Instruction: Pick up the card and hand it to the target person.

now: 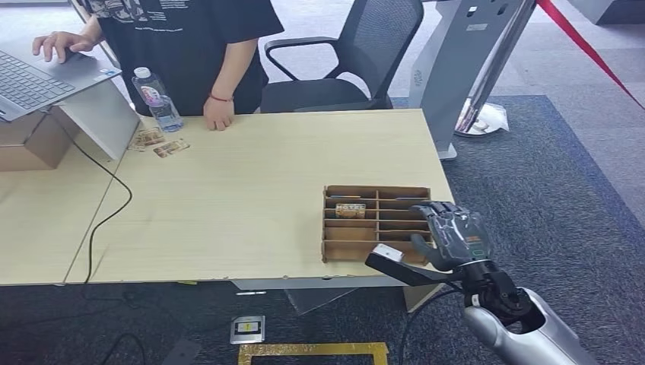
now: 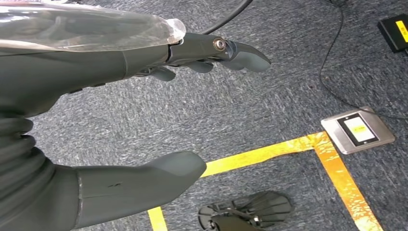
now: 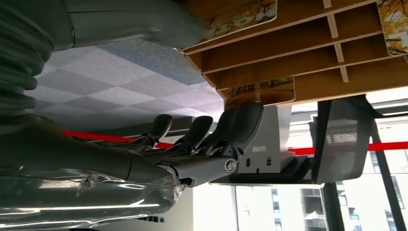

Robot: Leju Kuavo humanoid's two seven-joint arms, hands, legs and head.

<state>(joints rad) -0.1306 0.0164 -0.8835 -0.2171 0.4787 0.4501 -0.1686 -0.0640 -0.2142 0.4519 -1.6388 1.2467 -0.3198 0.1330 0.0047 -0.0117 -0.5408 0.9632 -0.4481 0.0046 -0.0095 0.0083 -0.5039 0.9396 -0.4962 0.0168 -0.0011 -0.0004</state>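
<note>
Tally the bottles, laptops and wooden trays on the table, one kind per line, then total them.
water bottle: 1
laptop: 1
wooden tray: 1
Total: 3

The person (image 1: 182,46) at the upper left of the head view is cut off by the top edge above the chest. The laptop (image 1: 38,80) is cut by the left edge. The right hand (image 1: 450,234) covers the right end of the wooden tray (image 1: 357,247), so the compartments there are hidden. The print on the cards (image 1: 158,144) beside the bottle is too small to read.

In the right wrist view, the thumb (image 3: 139,24) hides part of one card (image 3: 240,14), and another card (image 3: 395,24) is cut by the right edge. I cannot tell whether the fingers (image 3: 240,125) touch the tray.
</note>
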